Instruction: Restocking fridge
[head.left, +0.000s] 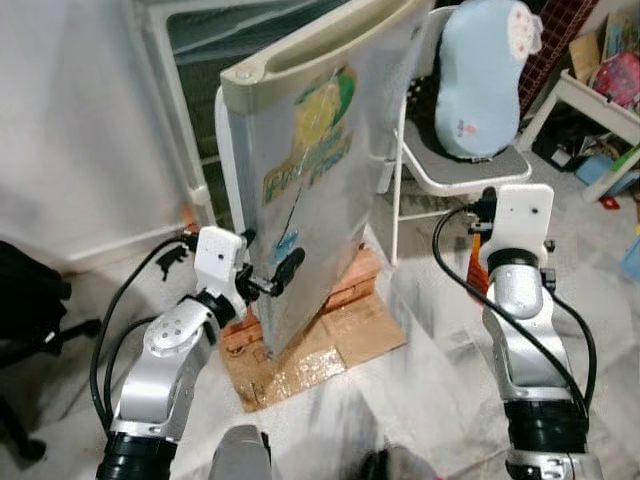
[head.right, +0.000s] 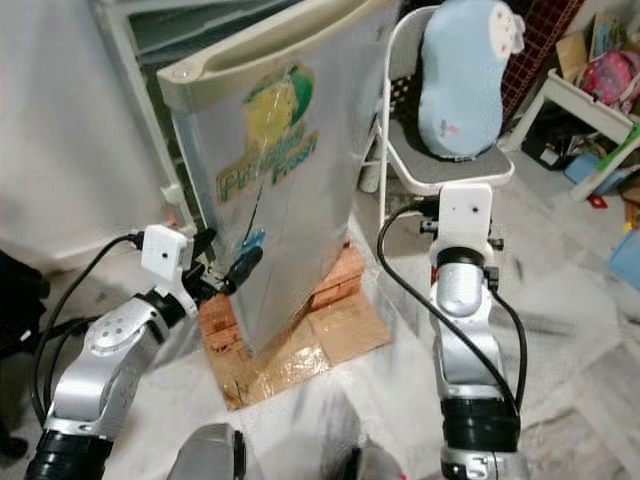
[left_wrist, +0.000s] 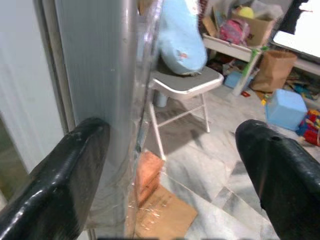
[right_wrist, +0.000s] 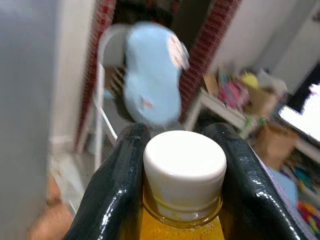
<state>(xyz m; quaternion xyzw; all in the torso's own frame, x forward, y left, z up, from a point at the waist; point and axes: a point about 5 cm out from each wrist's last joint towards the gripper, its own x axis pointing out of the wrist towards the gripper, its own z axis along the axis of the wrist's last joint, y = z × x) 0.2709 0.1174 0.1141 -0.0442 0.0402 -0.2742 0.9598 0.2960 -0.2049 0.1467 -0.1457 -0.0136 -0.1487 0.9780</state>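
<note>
Head views: left end effector (head.left: 283, 272) at the fridge (head.left: 310, 190) door's side edge, one finger against the silver front. Right arm raised beside the fridge, a chair (head.left: 455, 165) with a blue cushion (head.left: 480, 75) beyond it.

Left wrist view: fingers (left_wrist: 60, 175) spread wide, door edge just by one, cardboard (left_wrist: 162, 217) and bricks (left_wrist: 149, 172) below.

Right wrist view: right end effector (right_wrist: 185, 165) clamped on a bottle (right_wrist: 184, 175), white cap between both fingers, orange liquid under it.
</note>
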